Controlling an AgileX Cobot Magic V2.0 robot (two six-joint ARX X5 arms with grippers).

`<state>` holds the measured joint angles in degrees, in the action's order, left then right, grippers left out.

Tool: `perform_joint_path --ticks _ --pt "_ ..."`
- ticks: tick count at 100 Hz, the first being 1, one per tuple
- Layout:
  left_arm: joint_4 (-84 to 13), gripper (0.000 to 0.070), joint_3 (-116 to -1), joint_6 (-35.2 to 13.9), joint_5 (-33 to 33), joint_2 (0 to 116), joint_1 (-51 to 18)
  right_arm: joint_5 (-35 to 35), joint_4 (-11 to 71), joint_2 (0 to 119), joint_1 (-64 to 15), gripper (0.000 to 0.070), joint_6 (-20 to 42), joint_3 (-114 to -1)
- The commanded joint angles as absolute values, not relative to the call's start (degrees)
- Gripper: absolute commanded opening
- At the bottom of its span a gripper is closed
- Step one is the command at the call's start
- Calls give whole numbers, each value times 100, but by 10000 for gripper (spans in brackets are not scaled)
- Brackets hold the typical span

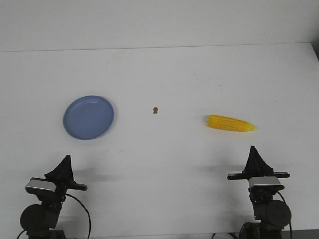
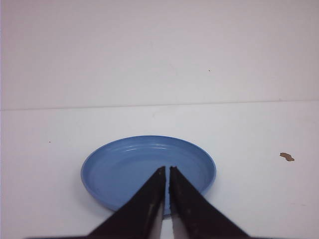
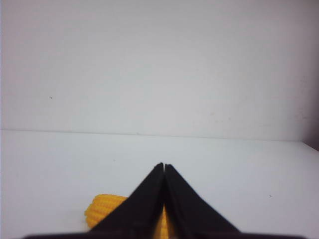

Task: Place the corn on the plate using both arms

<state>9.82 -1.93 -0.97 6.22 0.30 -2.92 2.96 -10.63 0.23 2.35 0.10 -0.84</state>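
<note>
At the near edge of the white bench (image 1: 164, 174), the left gripper (image 1: 65, 158) stands toward the near-left corner and the right gripper (image 1: 253, 149) toward the near-right corner. Both are clenched, fingertips drawn together to a point with only a hairline gap, and grasp nothing; the left wrist view (image 2: 167, 172) and the right wrist view (image 3: 163, 167) confirm this.

Beyond the left gripper, well apart from it, the plate (image 1: 88, 117) lies flat on the left half of the bench. It is round, shallow and blue, with a low raised rim (image 2: 149, 140). It holds nothing; its bare floor shows throughout.

Beyond the right gripper, the corn (image 1: 231, 123) lies on its side directly on the bench surface on the right half, tapered tip pointing toward the right edge. It is well apart from the plate. In the right wrist view only part of the cob (image 3: 104, 209) shows behind the fingers.

Between plate and corn, near the bench centre, sits a small brown speck (image 1: 155, 109); it looks like a scrap or chip, too small to identify.

No legible writing or labels.
</note>
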Motion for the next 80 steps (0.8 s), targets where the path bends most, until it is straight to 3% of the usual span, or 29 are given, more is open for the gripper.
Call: perform_joint_path --ticks 1,63,80 --pt "1039 12 -82 -97 620 19 -301 296 -1133 8 244 0 64 -73" --pt "1052 12 -174 -130 611 19 -301 298 -1245 8 244 0 30 -73" --pt "585 12 -711 -742 331 62 -301 283 -1616 10 244 0 139 -115"
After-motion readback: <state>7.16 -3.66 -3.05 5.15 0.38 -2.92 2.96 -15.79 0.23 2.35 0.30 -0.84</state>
